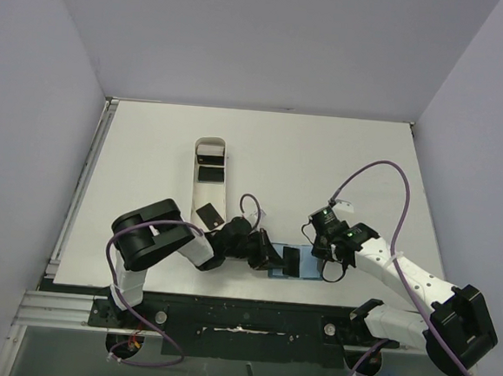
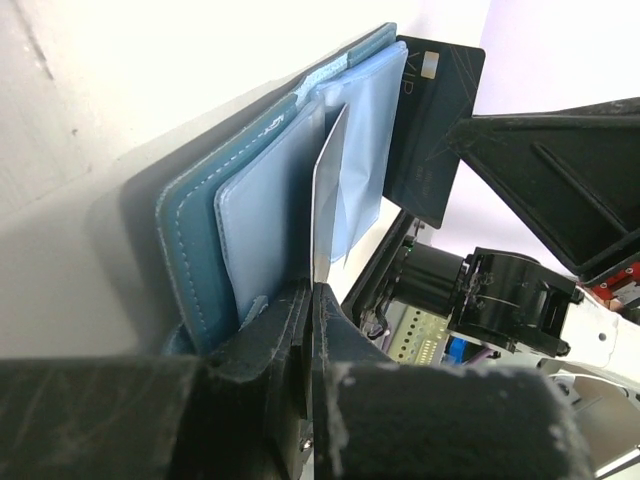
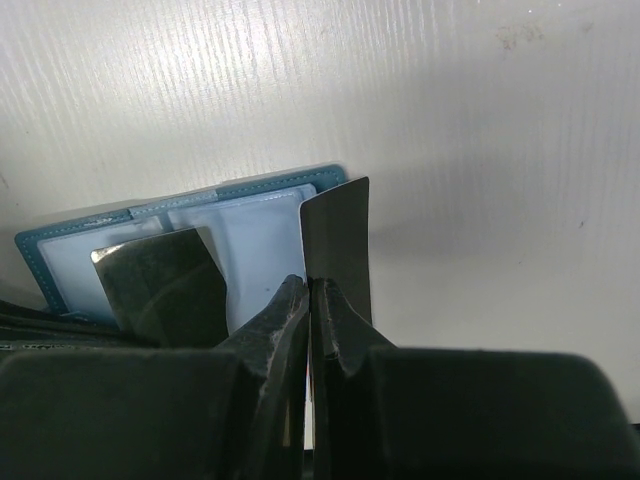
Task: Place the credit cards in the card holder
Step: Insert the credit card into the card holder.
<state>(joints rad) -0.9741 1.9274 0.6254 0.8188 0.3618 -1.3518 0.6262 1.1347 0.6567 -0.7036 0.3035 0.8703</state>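
Left fingers [image 2: 265, 345], right fingers [image 3: 272, 325] each pinch credit card [image 3: 338, 235].

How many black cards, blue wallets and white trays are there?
Black cards: 4 sure (one in the tray, one on the table, one in the left claw, one in the right claw)
Blue wallet: 1
White tray: 1
Total: 6
Tray's far end unclear.

A white table [image 1: 323, 159] takes up most of the booth, closed in by plain pale walls [image 1: 272, 41] at the back and both sides. A long white tray [image 1: 212, 140] (rounded at its ends) lies left of the middle, pointing towards the back wall. A metal rail [image 1: 50, 311] runs along the near edge.
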